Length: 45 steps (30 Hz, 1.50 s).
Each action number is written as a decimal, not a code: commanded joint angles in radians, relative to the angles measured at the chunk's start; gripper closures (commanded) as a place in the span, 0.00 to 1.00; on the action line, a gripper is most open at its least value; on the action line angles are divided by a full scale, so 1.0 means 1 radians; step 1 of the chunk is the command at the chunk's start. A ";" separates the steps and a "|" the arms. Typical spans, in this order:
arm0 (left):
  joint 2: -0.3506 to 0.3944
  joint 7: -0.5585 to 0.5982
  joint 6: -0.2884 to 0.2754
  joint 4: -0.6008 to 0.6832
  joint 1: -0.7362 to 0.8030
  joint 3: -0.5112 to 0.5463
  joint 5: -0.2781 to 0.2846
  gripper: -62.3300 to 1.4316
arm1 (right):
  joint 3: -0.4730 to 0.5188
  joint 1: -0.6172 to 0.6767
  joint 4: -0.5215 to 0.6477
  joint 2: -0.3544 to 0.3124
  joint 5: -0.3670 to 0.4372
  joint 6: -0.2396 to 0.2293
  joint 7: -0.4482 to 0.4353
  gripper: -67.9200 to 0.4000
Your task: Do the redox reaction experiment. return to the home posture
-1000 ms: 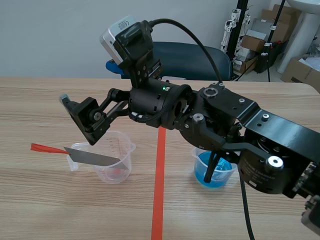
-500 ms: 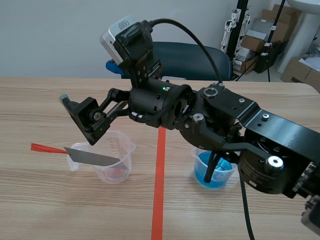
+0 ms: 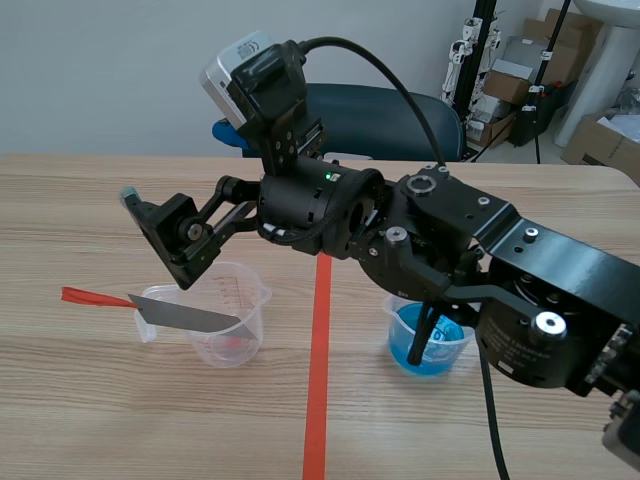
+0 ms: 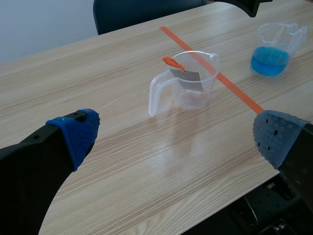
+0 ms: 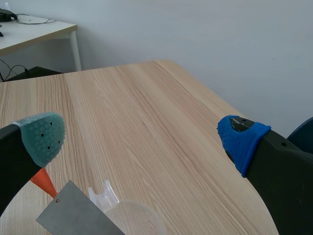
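A clear plastic beaker (image 3: 232, 315) stands left of the orange tape line. A grey metal strip (image 3: 185, 315) with a red tail (image 3: 95, 297) leans in it and sticks out over its rim. Right of the line stands a beaker of blue liquid (image 3: 430, 340). My right gripper (image 3: 150, 225) is held level and open, high above the table; in the right wrist view the strip (image 5: 78, 215) and beaker rim (image 5: 132, 218) lie below its open fingers (image 5: 44, 134). My left gripper (image 4: 176, 142) is open above bare table, with the clear beaker (image 4: 188, 83) ahead and the blue beaker (image 4: 274, 49) beyond.
The right arm (image 3: 480, 260) crosses the middle of the table from the right, over the blue beaker. A dark chair (image 3: 380, 115) stands behind the far edge, with boxes (image 3: 540, 60) at the back right. The table's near edge (image 4: 215, 205) runs under the left gripper.
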<state>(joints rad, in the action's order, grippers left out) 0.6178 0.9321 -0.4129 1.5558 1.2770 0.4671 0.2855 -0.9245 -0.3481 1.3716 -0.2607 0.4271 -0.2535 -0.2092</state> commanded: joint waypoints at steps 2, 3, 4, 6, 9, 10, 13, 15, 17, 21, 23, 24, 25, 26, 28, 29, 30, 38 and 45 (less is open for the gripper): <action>-0.003 0.014 -0.001 0.014 0.003 0.006 0.010 0.00 | 0.000 -0.011 0.012 -0.005 0.006 0.003 -0.021 0.00; -0.003 0.014 -0.001 0.014 0.003 0.006 0.010 0.00 | 0.000 -0.012 0.013 -0.007 0.006 0.003 -0.021 0.00; -0.003 0.014 -0.001 0.014 0.003 0.006 0.010 0.00 | 0.000 -0.012 0.013 -0.010 0.006 0.003 -0.021 0.00; -0.003 0.014 -0.001 0.014 0.003 0.006 0.010 0.00 | 0.000 -0.011 0.015 -0.016 0.006 0.007 -0.018 0.00; -0.003 0.018 -0.001 0.014 0.003 0.006 0.010 0.00 | 0.000 -0.011 0.025 -0.029 0.007 0.012 -0.003 0.00; -0.003 0.022 -0.001 0.014 0.003 0.006 0.010 0.00 | 0.000 -0.008 0.031 -0.036 0.007 0.017 -0.002 0.00; -0.005 0.022 -0.001 0.015 0.003 0.006 0.018 0.00 | 0.001 0.008 0.072 -0.063 0.006 0.056 -0.003 0.00; -0.011 0.021 -0.001 0.021 0.003 0.006 0.018 0.00 | 0.002 0.019 0.104 -0.082 0.006 0.056 -0.003 0.00; -0.028 0.021 -0.001 0.038 0.003 0.007 0.018 0.00 | 0.003 0.034 0.137 -0.100 0.006 0.064 0.005 0.00; -0.071 0.010 -0.001 0.111 0.003 0.007 0.017 0.00 | 0.006 0.066 0.200 -0.136 -0.005 0.105 0.028 0.00; -0.095 -0.021 0.000 0.161 0.003 0.007 0.011 0.00 | 0.013 0.088 0.229 -0.155 -0.012 0.105 0.027 0.00; -0.110 -0.053 0.002 0.195 0.003 0.007 0.008 0.00 | 0.020 0.102 0.243 -0.166 -0.017 0.105 0.027 0.00; -0.123 -0.084 0.003 0.224 0.003 0.007 0.007 0.00 | 0.026 0.116 0.255 -0.175 -0.019 0.105 0.028 0.00; -0.136 -0.113 0.004 0.256 0.003 0.007 0.005 0.00 | 0.033 0.130 0.266 -0.185 -0.024 0.105 0.027 0.00; -0.164 -0.156 0.007 0.320 0.002 0.006 -0.010 0.00 | 0.050 0.158 0.291 -0.206 -0.032 0.105 0.027 0.00; -0.177 -0.170 0.007 0.349 0.002 0.006 -0.022 0.00 | 0.057 0.172 0.303 -0.217 -0.032 0.108 0.027 0.00; -0.192 -0.178 0.007 0.381 0.002 0.006 -0.040 0.00 | 0.066 0.187 0.317 -0.229 -0.032 0.108 0.027 0.00; -0.214 -0.312 0.010 0.521 -0.059 0.005 -0.064 0.00 | 0.136 0.288 0.426 -0.357 -0.035 0.119 -0.004 0.00; -0.166 -0.414 0.002 0.594 -0.119 -0.013 -0.065 0.00 | 0.227 0.401 0.481 -0.465 -0.031 0.134 -0.055 0.00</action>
<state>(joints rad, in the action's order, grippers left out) 0.4255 0.4995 -0.4126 2.1292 1.1442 0.4667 0.2096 -0.7162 0.0532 1.8385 -0.7189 0.3897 -0.1234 -0.2440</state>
